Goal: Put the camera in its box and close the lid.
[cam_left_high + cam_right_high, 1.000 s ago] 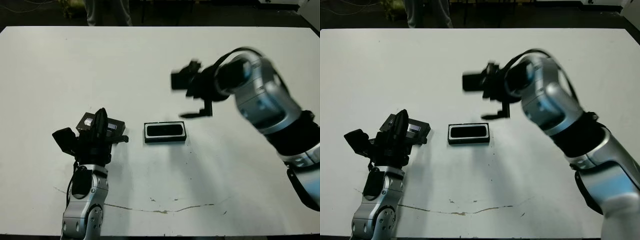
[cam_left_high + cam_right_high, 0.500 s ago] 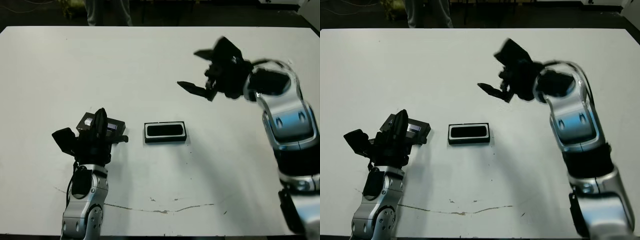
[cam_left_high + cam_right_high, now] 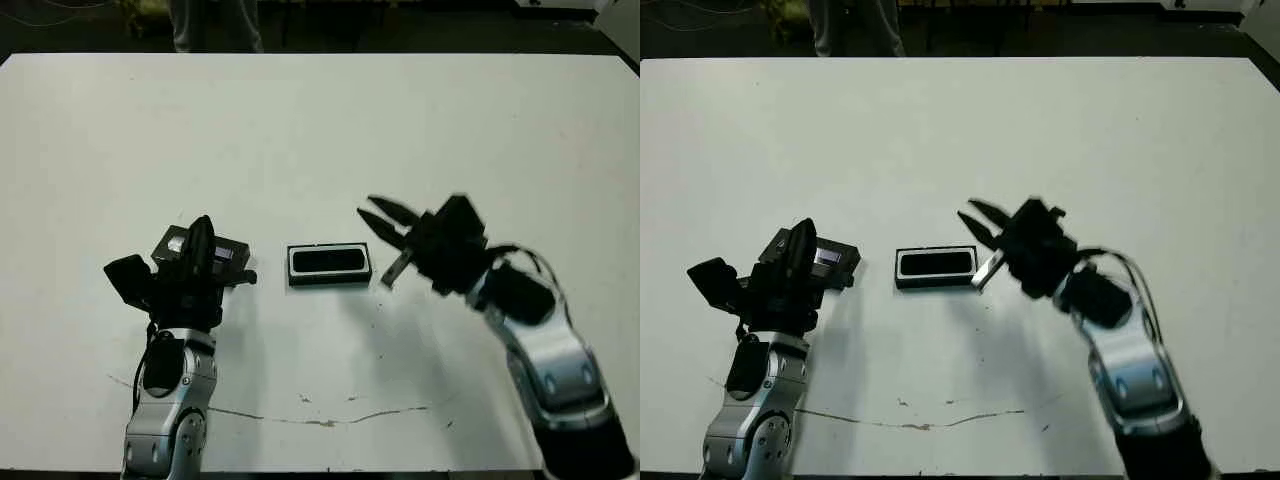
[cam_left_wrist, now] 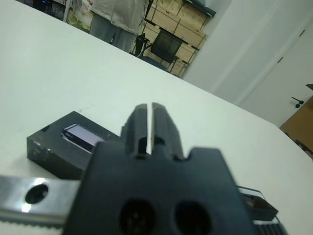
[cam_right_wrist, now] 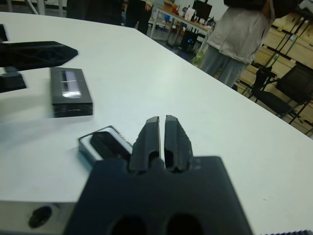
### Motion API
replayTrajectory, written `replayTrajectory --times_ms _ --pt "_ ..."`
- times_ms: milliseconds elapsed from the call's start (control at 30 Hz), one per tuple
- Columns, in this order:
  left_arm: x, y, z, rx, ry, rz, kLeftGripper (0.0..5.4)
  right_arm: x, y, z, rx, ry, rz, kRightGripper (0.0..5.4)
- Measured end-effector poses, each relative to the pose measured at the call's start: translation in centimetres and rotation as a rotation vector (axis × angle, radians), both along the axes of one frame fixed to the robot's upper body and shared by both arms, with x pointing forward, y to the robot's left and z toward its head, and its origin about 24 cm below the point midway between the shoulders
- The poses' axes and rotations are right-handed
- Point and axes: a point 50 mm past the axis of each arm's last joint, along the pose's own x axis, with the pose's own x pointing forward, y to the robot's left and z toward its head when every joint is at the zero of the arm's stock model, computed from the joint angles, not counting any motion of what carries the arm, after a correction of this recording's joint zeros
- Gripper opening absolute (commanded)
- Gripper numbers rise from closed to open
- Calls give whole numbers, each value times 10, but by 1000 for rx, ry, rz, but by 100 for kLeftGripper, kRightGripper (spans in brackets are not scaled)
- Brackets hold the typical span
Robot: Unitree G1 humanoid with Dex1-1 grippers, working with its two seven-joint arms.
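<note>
From my head cameras, the left gripper (image 3: 203, 224) covers the near part of the lid (image 3: 178, 241), so I cannot tell whether they touch. The right gripper (image 3: 374, 209) is smeared by motion blur, and I cannot judge its height over the table (image 3: 320, 120). In the right wrist view, the gripper's black body cuts off one end of the box (image 5: 96, 142). In the left wrist view, only a corner of the box shows past the gripper body. A person (image 5: 239, 34) stands beyond the far edge, seen only from the torso down.

The left forearm rises upright from the near left. Its fingers (image 4: 138, 122) point away from me and are pressed almost together, with only a thin slit between them and nothing held. The right forearm comes in from the near right and reaches left and away. Its fingers (image 5: 149, 134) are likewise drawn narrow with nothing between them.

The camera (image 3: 330, 261) lies inside the white-lined box at mid-table. The box is uncovered, just left of the right fingertips and slightly nearer to me. The lid lies flat, well left of the box, with its glossy strip facing up.
</note>
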Motion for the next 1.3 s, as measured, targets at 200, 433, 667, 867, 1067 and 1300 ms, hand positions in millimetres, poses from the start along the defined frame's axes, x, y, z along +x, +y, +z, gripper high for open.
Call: replayTrajectory --times_ms 200,433,667,867,1067,1300 --pt "0 0 0 -1 -1 -4 0 -7 8 -1 4 -14 10 2" --pt "0 0 0 0 -3 -6 0 -1 11 -8 -49 -22 -16 2" --pt "0 0 -1 2 0 -2 0 14 13 -19 -106 -36 -67 2" --pt "0 0 -1 2 2 -1 0 24 13 -25 -156 -50 -88 2" --pt "0 0 -1 2 2 -1 0 25 16 -31 -192 -36 -86 2" --pt "0 0 -1 3 -1 0 0 18 19 -37 -218 18 -67 2"
